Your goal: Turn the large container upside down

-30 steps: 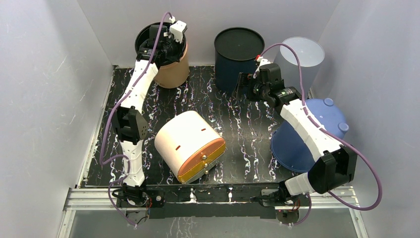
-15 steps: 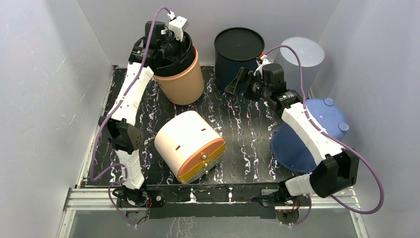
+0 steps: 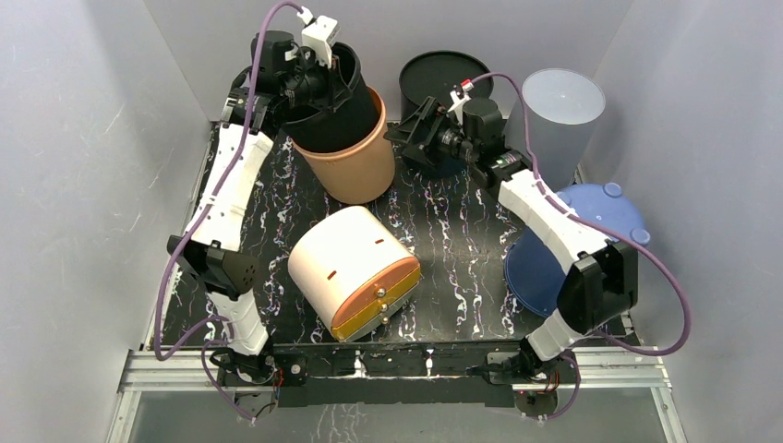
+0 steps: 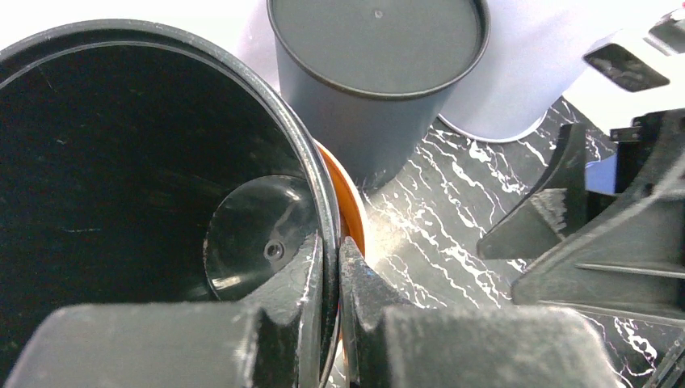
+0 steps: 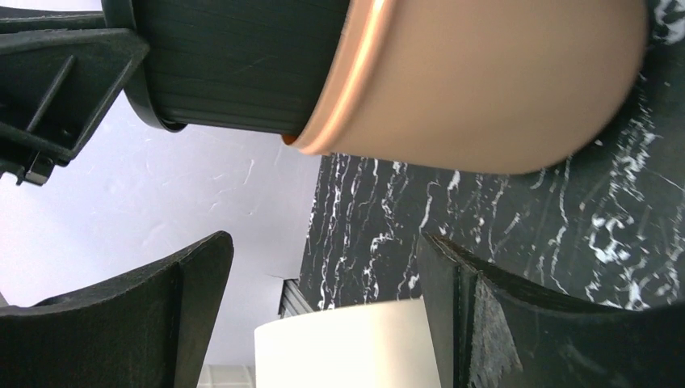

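Observation:
The large container (image 3: 358, 159) is a tan pot with a black inner liner. It stands at the back left of the table, tilted with its mouth up and to the left. My left gripper (image 3: 317, 66) is shut on the liner's rim; in the left wrist view the fingers (image 4: 331, 263) pinch the black rim and the black inside (image 4: 121, 162) fills the left. My right gripper (image 3: 413, 129) is open and empty just right of the pot. In the right wrist view the pot's tan wall (image 5: 485, 81) is above the open gripper (image 5: 323, 267).
A dark cylinder (image 3: 434, 81) stands base up at the back, partly behind my right gripper. A translucent tub (image 3: 563, 103) stands to its right. A blue bowl (image 3: 605, 226) lies upside down at the right. A cream box with an orange lid (image 3: 353, 269) lies mid-table.
My left gripper has lifted the black liner partly out of the pot, and the pot has shifted a little right on the table. My right gripper has swung left toward the pot, in front of the dark cylinder.

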